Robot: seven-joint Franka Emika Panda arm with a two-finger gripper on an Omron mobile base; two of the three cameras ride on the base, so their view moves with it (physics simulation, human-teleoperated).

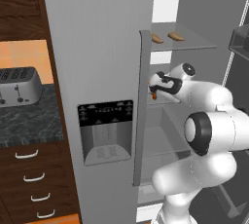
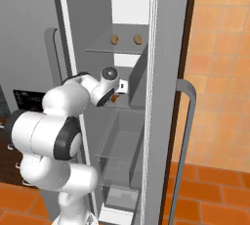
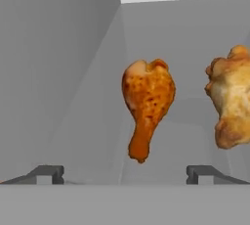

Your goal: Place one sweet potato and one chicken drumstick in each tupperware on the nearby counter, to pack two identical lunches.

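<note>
I am lining up on a chicken drumstick (image 3: pixel 148 109) lying on a fridge shelf (image 3: pixel 195 121), bone end toward my fingers (image 3: pixel 50 173); they are spread wide with nothing between them, the meat centred in the gap, which I judge is the set-up for closing on it. A second drumstick (image 3: pixel 230 102) is lying just beside it, so I am keeping it outside the fingers. The hand view is giving me this alignment; the left base view is instead showing the gripper (image 1: pixel 154 87) reaching into the open fridge, two sweet potatoes (image 1: pixel 167 37) on the shelf above, and the surface (image 1: pixel 29 121) with a toaster (image 1: pixel 18 86) well apart.
</note>
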